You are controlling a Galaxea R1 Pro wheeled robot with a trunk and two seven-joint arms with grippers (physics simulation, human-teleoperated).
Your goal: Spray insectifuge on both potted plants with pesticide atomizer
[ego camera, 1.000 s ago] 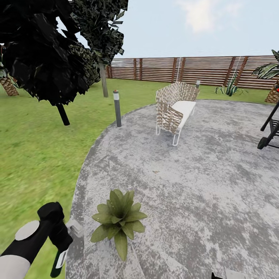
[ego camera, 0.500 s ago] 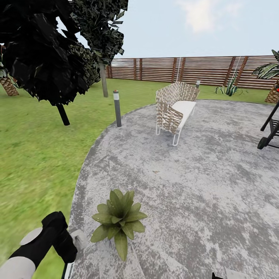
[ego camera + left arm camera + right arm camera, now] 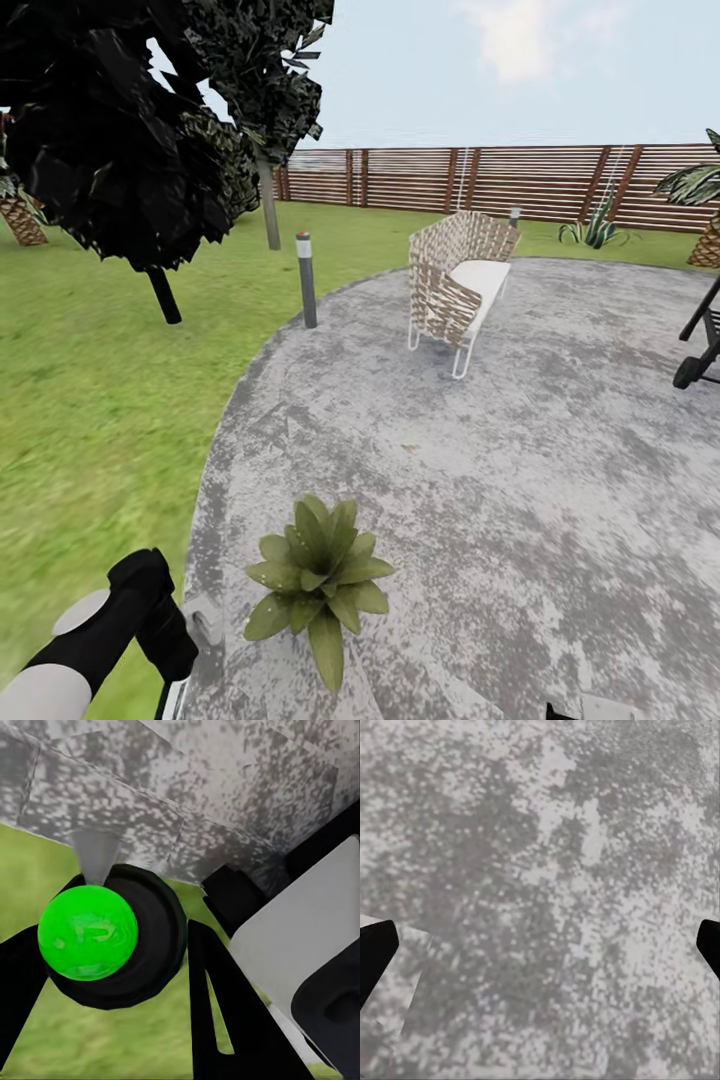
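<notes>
Stretching ahead of my fingers lies the garden lawn [image 3: 90, 420], and beside it the round grey patio [image 3: 520, 450], with the wooden slat fence [image 3: 520, 180] far beyond. A dark-leaved tree [image 3: 120, 130] stands well ahead of my left fingers on the grass, a woven bench [image 3: 455, 280] sits farther out on the paving, and a short bollard light [image 3: 306, 280] marks the patio's edge. One potted plant [image 3: 320, 580], a low rosette of pointed green leaves, rests on the patio just beside my left gripper [image 3: 175, 650], toward my right side. My left fingers [image 3: 217, 1012] are closed around the pesticide atomizer [image 3: 112, 937], whose dark round body with a bright green part sits between them, over the line where grass meets paving. My right fingers [image 3: 375, 952] hang spread wide apart over bare patio stone, holding nothing.
</notes>
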